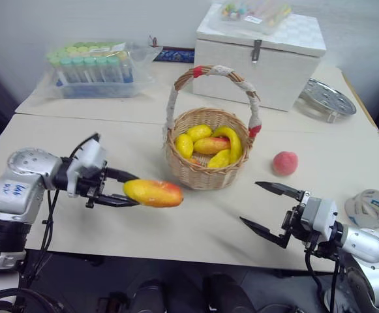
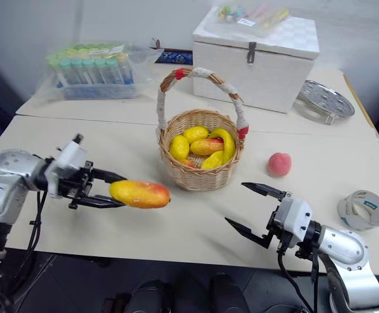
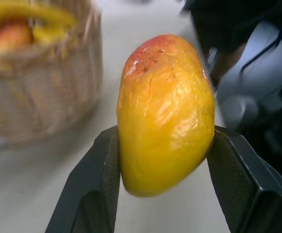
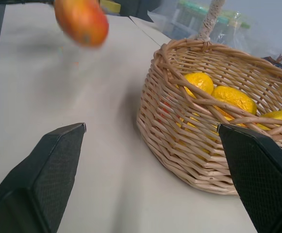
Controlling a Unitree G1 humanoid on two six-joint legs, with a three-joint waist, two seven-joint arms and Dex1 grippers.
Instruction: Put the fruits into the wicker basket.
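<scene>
While the left gripper (image 1: 114,189) clamps its fingers on the mango (image 1: 153,193) just beside the wicker basket (image 1: 205,175), the right gripper (image 1: 269,208) waits, fingers apart (peach (image 1: 285,163) remains on the counter (image 1: 196,228)). Next: lift over the rim.

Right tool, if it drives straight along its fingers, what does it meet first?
Most likely the wicker basket: the open right tool points at its near side wall, bare table in between. The held mango hangs off that line. Depth is a guess.
</scene>
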